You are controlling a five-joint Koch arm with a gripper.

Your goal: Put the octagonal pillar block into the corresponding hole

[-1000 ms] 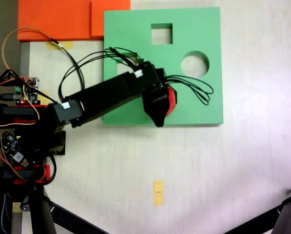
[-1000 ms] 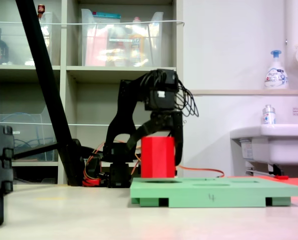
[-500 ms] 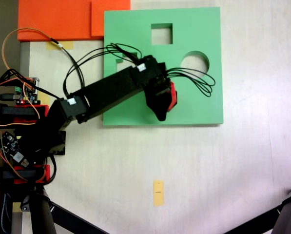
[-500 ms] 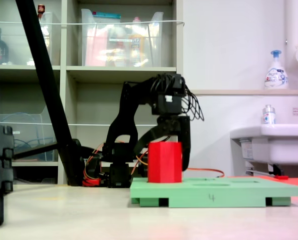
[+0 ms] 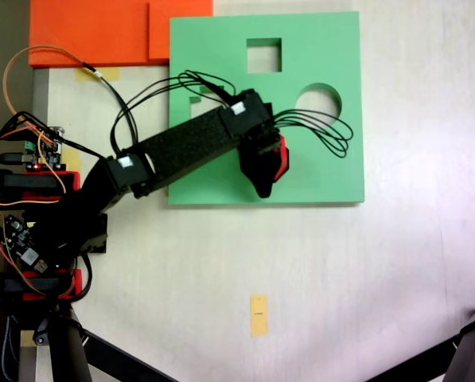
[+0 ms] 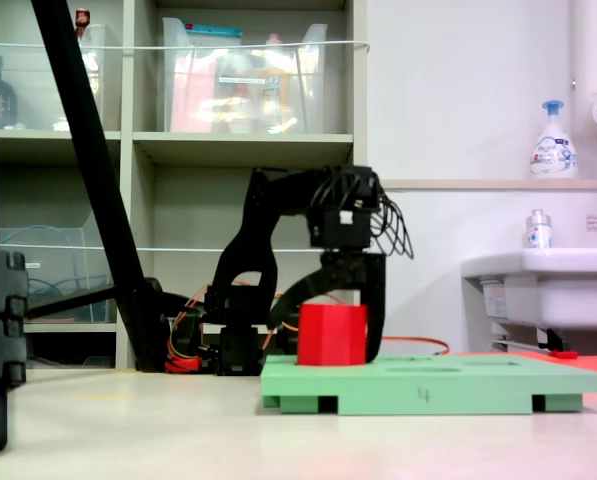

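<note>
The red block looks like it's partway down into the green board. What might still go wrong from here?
The red block sticks up well above the green board, so it may jam if its eight sides don't line up with the hole. The gripper is shut on it; pressing down could squash the foam or shift the board. The loose black cables hang over the board near the round hole and could snag as the arm pulls away.

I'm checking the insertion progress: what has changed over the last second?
The gripper, shut on the octagonal pillar block, has come down: in the side fixed view the block showed taller a second ago and now stands lower, partly sunk into the green board. The board, the orange sheets and the yellow tag stayed put.
</note>
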